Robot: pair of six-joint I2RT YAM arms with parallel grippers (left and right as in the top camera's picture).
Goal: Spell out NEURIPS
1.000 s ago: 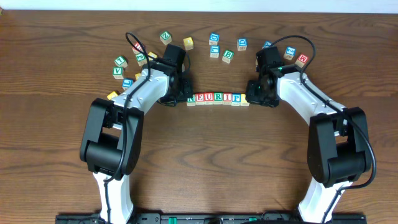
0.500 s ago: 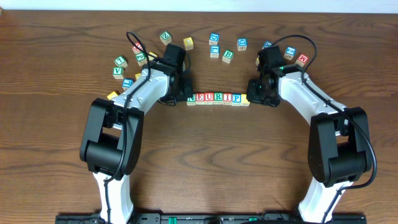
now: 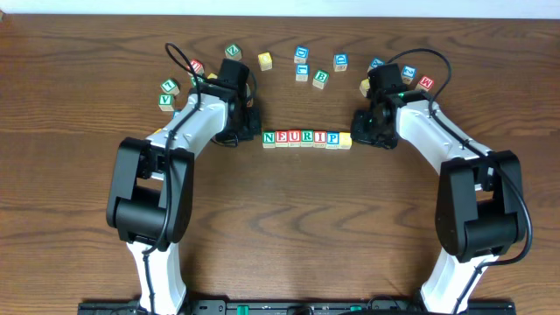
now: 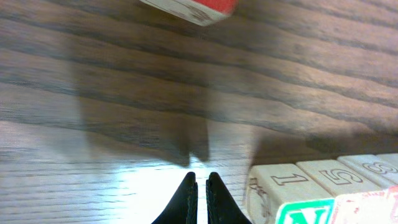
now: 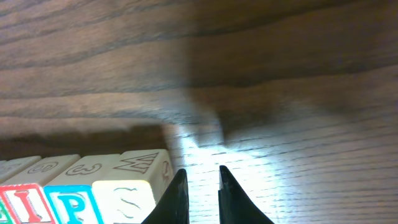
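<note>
Left end effector (image 4: 202, 178) pressed together; right end effector (image 5: 202, 170) slightly parted beside wooden cubes (image 3: 306, 138).

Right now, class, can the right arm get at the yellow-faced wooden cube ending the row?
Probably yes: the right arm's jaws, slightly apart, stand just beside the yellow-faced wooden cube, with only wooden table between them and nothing blocking.

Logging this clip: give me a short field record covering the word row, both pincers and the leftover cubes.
word row: NEURIPS cubes in one straight line, N at the left arm's end, yellow S cube at the right arm's end
left pincer: shut, empty, beside the N end
right pincer: narrowly open, empty, beside the S end
spare cubes: scattered behind the row
task state: word looks complete
</note>
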